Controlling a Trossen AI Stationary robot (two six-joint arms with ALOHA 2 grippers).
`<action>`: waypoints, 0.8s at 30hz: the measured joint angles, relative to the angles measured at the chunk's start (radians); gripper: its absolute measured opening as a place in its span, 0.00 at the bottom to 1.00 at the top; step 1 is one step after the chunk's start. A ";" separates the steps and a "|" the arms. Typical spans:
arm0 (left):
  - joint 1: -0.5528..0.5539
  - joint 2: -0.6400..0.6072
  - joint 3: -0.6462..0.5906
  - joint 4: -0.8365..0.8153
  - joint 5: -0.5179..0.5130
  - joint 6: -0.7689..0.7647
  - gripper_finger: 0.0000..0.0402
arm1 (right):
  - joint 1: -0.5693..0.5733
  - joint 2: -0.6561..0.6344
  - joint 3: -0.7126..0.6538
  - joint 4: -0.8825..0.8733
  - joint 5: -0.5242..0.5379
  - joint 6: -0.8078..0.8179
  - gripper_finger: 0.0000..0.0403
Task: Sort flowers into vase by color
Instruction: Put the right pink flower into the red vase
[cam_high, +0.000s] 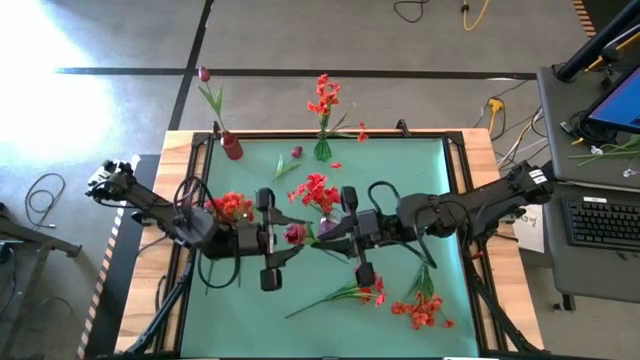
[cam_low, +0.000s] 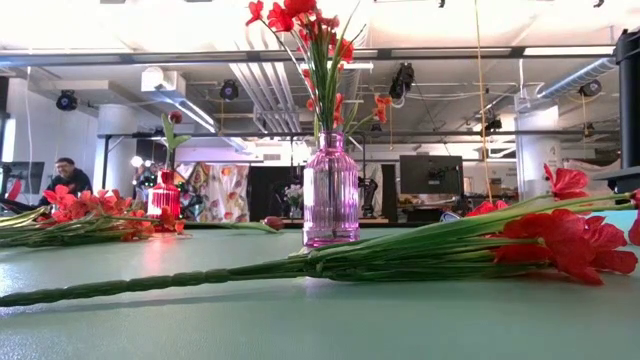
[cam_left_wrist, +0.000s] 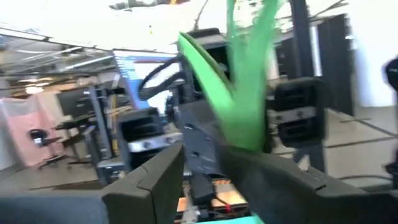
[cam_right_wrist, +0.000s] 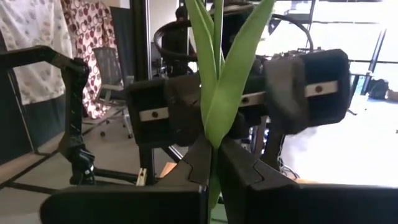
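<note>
High view shows both arms meeting mid-surface (cam_high: 400, 170) over a magenta bud flower (cam_high: 296, 234). The right claw (cam_right_wrist: 211, 163) is clenched on its green stem, leaves standing up between the fingers, probably a handover. The left claw (cam_high: 278, 232) stands part-open beside it; whether it grips cannot be told. Red flowers already fill the pink vase (cam_low: 330, 190).
</note>
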 joint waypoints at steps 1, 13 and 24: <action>0.000 0.000 0.000 -0.006 0.013 -0.005 0.42 | -0.001 0.000 0.000 0.002 0.002 -0.005 0.03; 0.008 0.001 0.000 -0.011 0.124 -0.048 0.40 | -0.002 0.001 0.001 0.010 0.001 -0.040 0.03; 0.026 0.006 0.003 0.017 0.128 -0.017 0.20 | -0.002 0.013 0.004 0.015 0.000 -0.066 0.03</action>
